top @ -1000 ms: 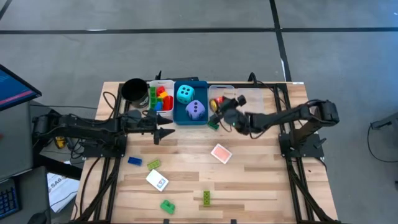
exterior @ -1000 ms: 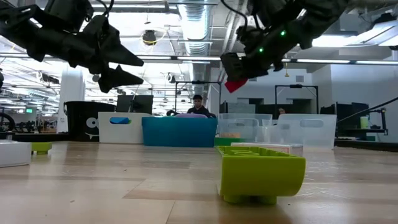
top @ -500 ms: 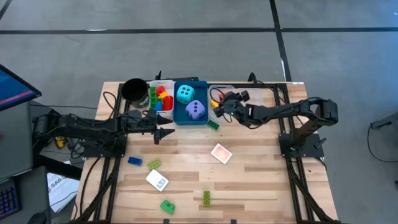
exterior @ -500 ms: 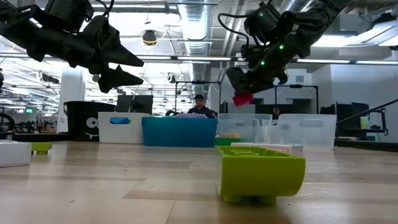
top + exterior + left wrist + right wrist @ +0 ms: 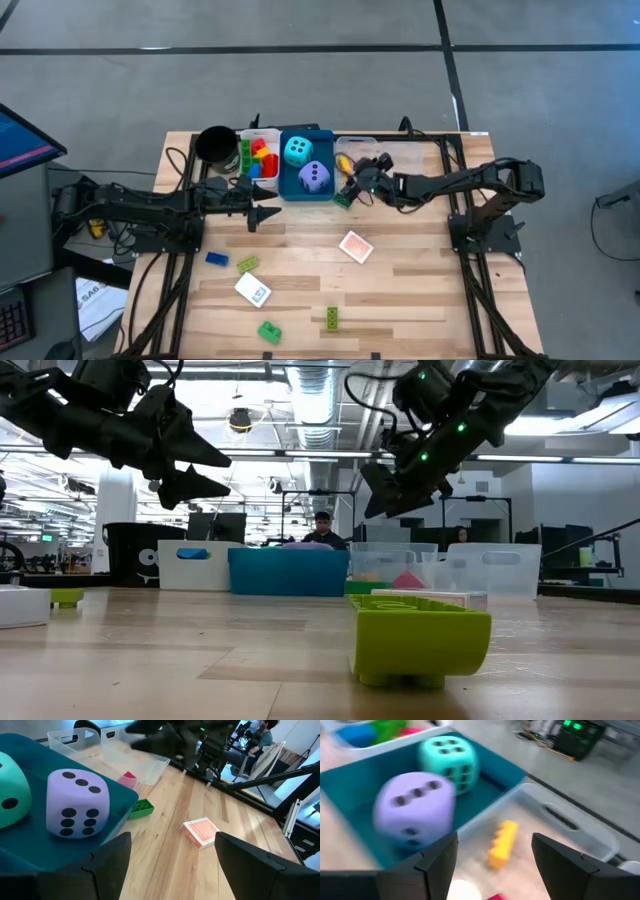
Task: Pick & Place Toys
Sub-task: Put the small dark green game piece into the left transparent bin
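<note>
Releasing marks this step: the right pincer [image 5: 392, 488], fingers spread, hangs over the clear plastic tray [image 5: 385, 150] holding a small red plastic brick [image 5: 128, 778]. Next, judging by the counter [image 5: 420, 270], comes the green plastic brick [image 5: 343, 200] beside it.

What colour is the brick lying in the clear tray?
Yellow brick in the clear tray; the right wrist view shows it best.

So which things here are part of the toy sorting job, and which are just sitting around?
Part of the job:
- purple die and cyan die
- red brick and yellow brick in the clear tray
- loose green brick, blue brick
- pink card deck
- right gripper, open over the clear tray

Just there:
- black cup
- left gripper, waiting open
</note>
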Robot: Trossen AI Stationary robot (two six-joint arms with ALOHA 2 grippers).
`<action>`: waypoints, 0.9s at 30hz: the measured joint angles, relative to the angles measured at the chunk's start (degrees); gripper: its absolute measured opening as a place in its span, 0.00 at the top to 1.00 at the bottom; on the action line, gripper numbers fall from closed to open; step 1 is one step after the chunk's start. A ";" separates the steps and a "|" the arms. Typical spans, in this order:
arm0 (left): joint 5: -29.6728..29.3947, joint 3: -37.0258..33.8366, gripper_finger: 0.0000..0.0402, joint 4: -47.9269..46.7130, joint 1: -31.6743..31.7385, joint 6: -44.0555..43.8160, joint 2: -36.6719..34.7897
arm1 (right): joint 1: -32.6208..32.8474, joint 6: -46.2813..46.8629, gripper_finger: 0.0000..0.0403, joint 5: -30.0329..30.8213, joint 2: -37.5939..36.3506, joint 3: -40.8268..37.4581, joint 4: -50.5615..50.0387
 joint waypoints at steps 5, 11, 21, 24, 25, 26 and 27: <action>-0.02 0.02 0.30 0.00 0.00 0.09 0.00 | 6.78 0.24 0.38 1.39 0.00 0.00 -0.19; -0.02 0.07 0.30 0.01 0.00 0.12 0.00 | 16.75 8.97 0.38 10.24 0.00 -0.09 -5.29; -0.48 0.07 0.30 2.01 0.00 0.58 0.02 | 25.94 25.31 0.38 14.15 0.09 -9.46 0.00; -0.48 0.07 0.30 4.67 0.00 0.86 0.02 | 27.06 24.33 0.38 15.58 0.21 -12.85 6.80; -0.48 0.07 0.30 5.33 0.00 0.88 0.02 | 27.14 23.39 0.38 15.68 0.65 -13.96 8.97; -0.48 0.07 0.30 5.87 0.00 0.88 0.02 | 27.14 22.32 0.38 15.59 1.00 -15.13 11.35; -0.46 0.07 0.30 6.16 0.00 0.86 0.02 | 27.10 21.66 0.38 15.54 1.54 -16.22 13.53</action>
